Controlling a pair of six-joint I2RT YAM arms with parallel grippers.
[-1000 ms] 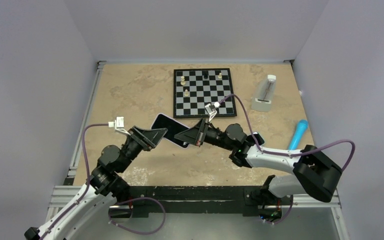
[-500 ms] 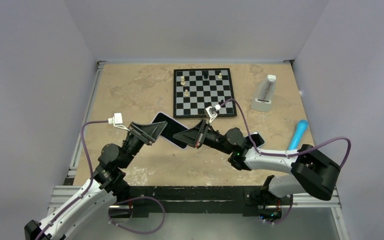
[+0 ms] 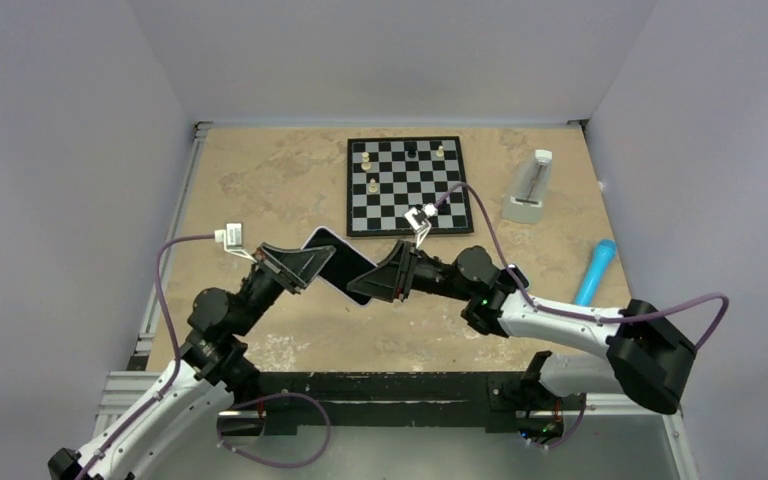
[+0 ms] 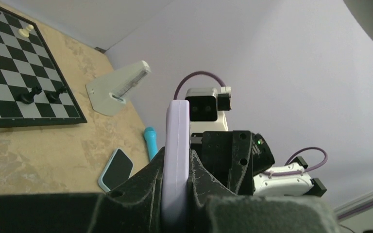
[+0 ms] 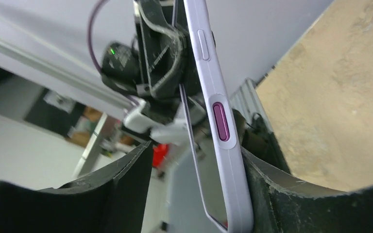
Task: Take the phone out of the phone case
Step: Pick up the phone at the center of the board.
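A phone in a lilac phone case [image 3: 340,262] hangs above the table between both arms. My left gripper [image 3: 312,265] is shut on one end of it; in the left wrist view the case's edge [image 4: 177,160] stands pinched between the two fingers. My right gripper [image 3: 375,280] is open around the other end. In the right wrist view the case [image 5: 221,145] leans against the right finger [image 5: 272,189], with a wide gap to the left finger. The phone's glossy screen [image 5: 209,194] faces that gap and still sits inside the case.
A chessboard [image 3: 410,185] with a few pieces lies at the back. A white wedge-shaped object [image 3: 530,188] stands to its right. A blue cylinder [image 3: 596,268] lies at the right edge. Another phone, in a light-blue case [image 4: 115,168], lies on the table under my right arm.
My left gripper has shut on the phone case. My right gripper has opened off it. The phone has risen slightly.
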